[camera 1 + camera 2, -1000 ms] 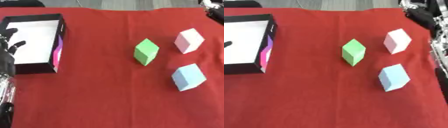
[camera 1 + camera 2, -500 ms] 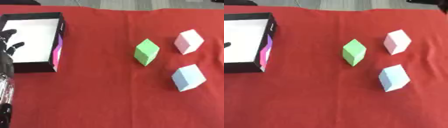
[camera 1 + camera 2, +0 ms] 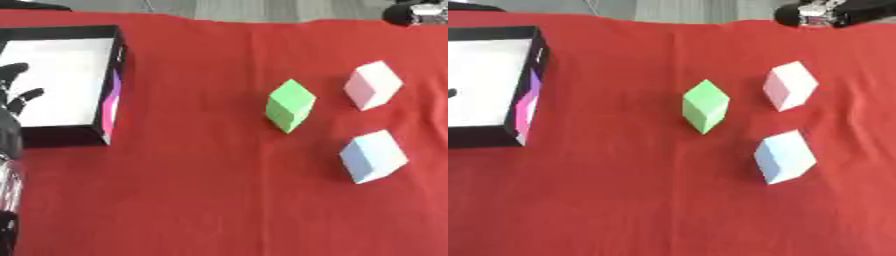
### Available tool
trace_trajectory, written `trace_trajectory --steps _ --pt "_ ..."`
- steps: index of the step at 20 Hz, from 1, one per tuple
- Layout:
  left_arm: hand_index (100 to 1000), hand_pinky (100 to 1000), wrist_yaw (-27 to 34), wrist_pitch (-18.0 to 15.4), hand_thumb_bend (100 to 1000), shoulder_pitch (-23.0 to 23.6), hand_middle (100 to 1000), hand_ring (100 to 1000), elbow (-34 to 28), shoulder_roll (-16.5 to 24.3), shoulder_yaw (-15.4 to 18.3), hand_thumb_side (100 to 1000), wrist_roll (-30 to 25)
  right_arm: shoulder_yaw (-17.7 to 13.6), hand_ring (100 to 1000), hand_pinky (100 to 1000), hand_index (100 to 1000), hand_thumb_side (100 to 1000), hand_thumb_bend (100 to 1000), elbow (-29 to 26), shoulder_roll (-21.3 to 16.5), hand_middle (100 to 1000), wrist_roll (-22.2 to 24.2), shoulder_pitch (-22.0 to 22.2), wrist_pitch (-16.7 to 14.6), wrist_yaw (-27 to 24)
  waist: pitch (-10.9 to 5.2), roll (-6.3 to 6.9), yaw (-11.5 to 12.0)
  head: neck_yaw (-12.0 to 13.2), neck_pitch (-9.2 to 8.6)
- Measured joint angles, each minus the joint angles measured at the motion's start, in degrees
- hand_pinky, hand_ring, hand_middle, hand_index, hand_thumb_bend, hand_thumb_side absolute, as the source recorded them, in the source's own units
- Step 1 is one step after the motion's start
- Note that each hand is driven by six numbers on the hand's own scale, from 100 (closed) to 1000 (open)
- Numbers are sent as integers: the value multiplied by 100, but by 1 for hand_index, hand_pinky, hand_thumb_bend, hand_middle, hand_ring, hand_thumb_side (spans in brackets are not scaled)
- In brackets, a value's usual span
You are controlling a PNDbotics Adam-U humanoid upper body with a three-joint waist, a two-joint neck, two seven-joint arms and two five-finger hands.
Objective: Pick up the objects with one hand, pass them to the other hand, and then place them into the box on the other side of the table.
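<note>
The table before me is covered with a red cloth (image 3: 192, 190), which reaches to the near, left and right edges of my view. A soft fold line runs down the cloth from the far edge, a little left of the green block. Beyond the far edge of the cloth I see only a narrow grey strip of the room (image 3: 262, 9); I cannot make out more of it.

On my left side stands the box (image 3: 112, 85), with black walls and a white floor inside. Its wall that faces the middle of the table shows a pink and purple stripe. I see nothing lying on the white floor.

On my right side lie three blocks, all on the cloth and apart from each other. The green block (image 3: 290, 105) is nearest to the middle. The pale pink block (image 3: 372, 85) is farther away and more to the right. The light blue block (image 3: 374, 156) is nearest to me, just in front of the pink one.

My left hand (image 3: 16, 97) shows at the left edge, over the near corner of the box, its fingers spread and holding nothing. My right arm (image 3: 833, 12) appears at the far right corner as a black and silver part, well apart from the blocks; I cannot tell how its fingers stand.
</note>
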Motion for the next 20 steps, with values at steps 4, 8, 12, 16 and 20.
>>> trace_trajectory --steps 4,8,12,16,20 --pt "656 724 -7 1 255 4 712 995 0 20 0 850 -1 -35 876 858 893 398 483 -283 -235 866 292 240 -36 1 0 -9 -5 -145 -88" --pt "656 724 -10 2 254 5 712 996 0 21 0 851 -1 -102 879 866 897 372 507 -563 -414 871 543 485 -104 42 0 -9 -9 -187 -108" --pt "656 725 -10 3 254 5 712 996 0 21 0 852 0 -136 881 873 880 330 527 -766 -552 869 773 698 -174 123 0 -9 -10 -184 -108" --pt "653 725 -10 6 253 6 712 996 0 22 1 852 3 -138 880 888 869 258 567 -919 -615 861 963 884 -289 252 0 -9 -10 -163 -98" --pt "653 725 -10 10 252 11 712 997 0 26 1 853 8 -133 884 901 861 199 602 -1064 -696 863 1150 1064 -477 449 0 -9 -16 -140 -69"
